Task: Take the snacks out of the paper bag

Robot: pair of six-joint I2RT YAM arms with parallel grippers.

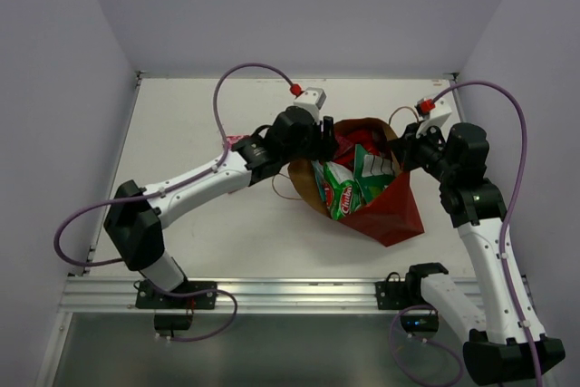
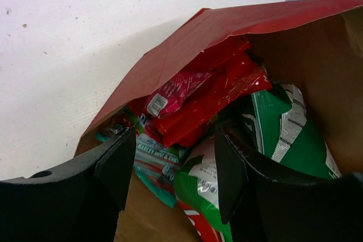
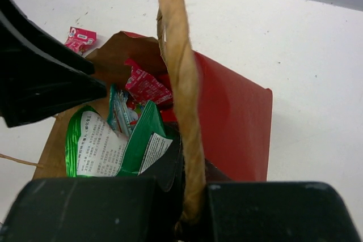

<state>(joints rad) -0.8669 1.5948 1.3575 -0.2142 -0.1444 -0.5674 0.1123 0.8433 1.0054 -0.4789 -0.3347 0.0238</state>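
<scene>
Paper bag [image 1: 391,210] lies on its side on the white table [image 1: 199,106], centre-right. Its red outside faces up and its brown kraft mouth gapes toward the far left. Snacks are packed in the mouth and partly spilling at the rim.

Two green chip bags sit in the opening, one [image 1: 343,192] at the near lip and one [image 1: 372,165] deeper, toward the right wall. Red bags [image 2: 215,97] are stacked under the upper red flap, with a small pink-red sachet [image 2: 173,94] lying on top of them. A teal pouch [image 2: 156,162] is wedged low on the left of the pile, partly under the red bags.

Left gripper [image 1: 328,138] is at the bag mouth. Its jaws are spread wide and hold nothing, with the fingers [image 2: 116,162] straddling the teal pouch and the edge of a green bag. Whether the fingers touch anything is unclear.

Right gripper [image 1: 405,147] is at the bag's right rim. Its jaws are clamped on a twisted kraft handle of the bag that stands up between its fingers [image 3: 91,208].

One more pink-red sachet [image 3: 80,37] lies out on the table, just beyond the bag's mouth. A thin twisted handle [image 1: 279,189] loops on the table by the bag's left edge.
</scene>
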